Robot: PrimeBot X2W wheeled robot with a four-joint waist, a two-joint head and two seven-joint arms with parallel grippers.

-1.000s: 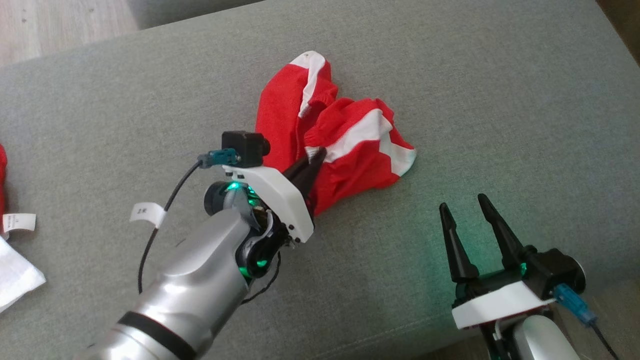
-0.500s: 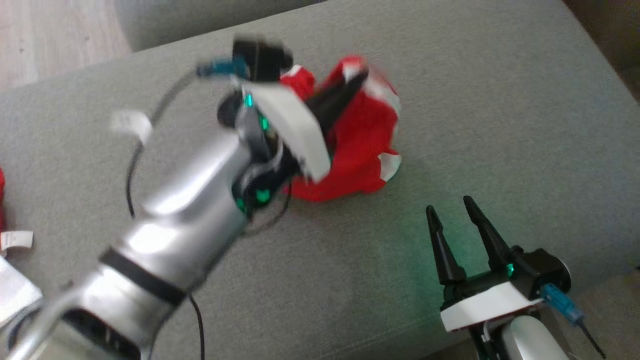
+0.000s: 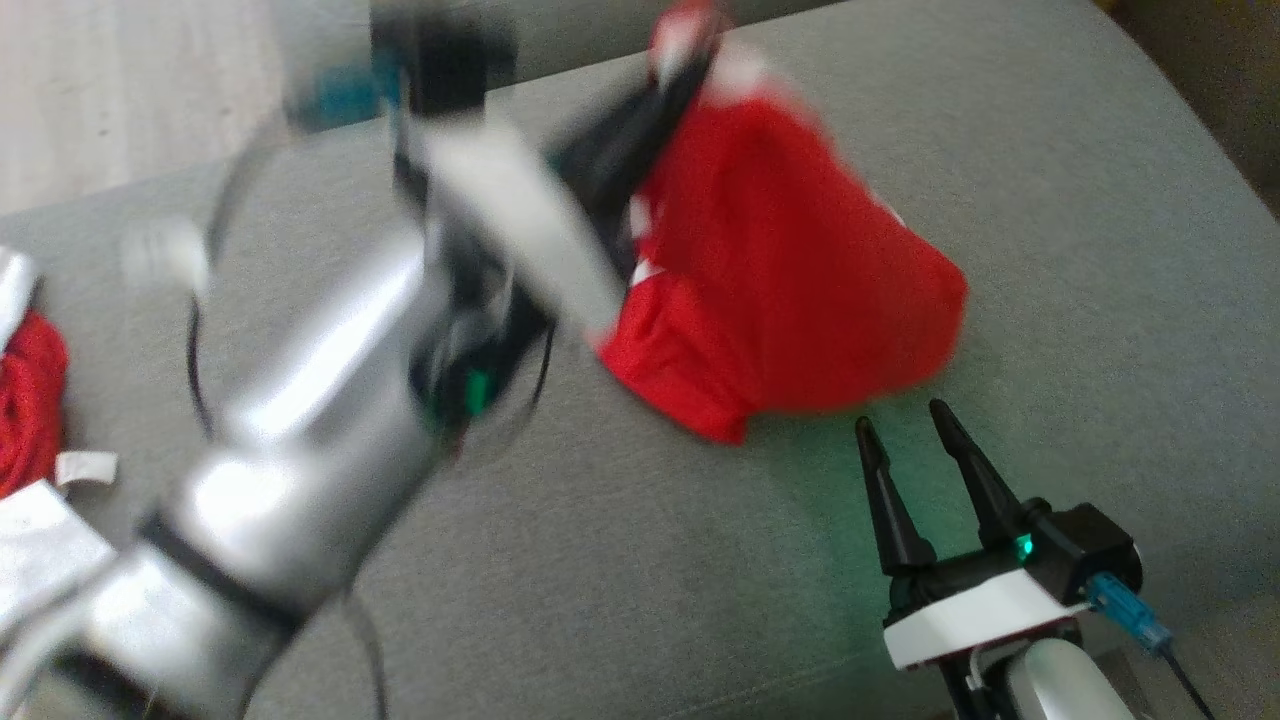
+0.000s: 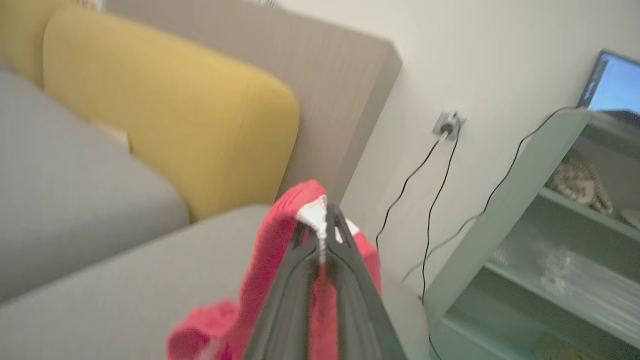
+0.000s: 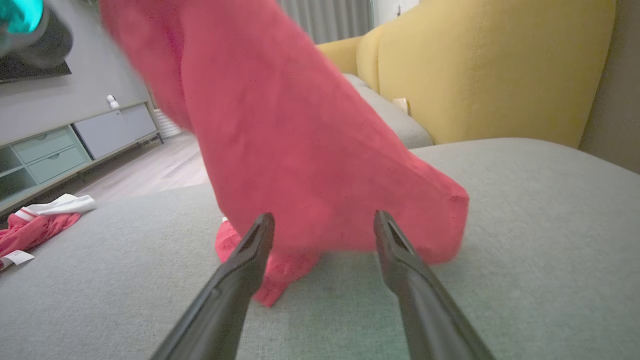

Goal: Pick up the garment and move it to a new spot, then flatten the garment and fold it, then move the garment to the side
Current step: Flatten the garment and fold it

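Head view: one red garment (image 3: 790,260) hangs from the left hand (image 3: 690,80), which is clamped shut on its white-trimmed top. Its long axis slopes down to the sofa (image 3: 1050,200) near the middle of the seat. The right hand (image 3: 900,415), wide open and empty, sits just beside its hem.

1. a home living room.
2. under the right claw (image 5: 324,219) lies a grey upholstered sofa seat (image 5: 525,225); beyond the claw and to its right stand plump yellow back cushions (image 5: 500,65).
3. far to that claw's left are a wood floor (image 5: 150,175) and a low cabinet with drawers (image 5: 65,145).
4. up and right of the left claw (image 4: 325,216) are a wall socket (image 4: 446,123) with trailing cables, a pale green shelf unit (image 4: 525,210) and a lit screen (image 4: 610,82) above it.
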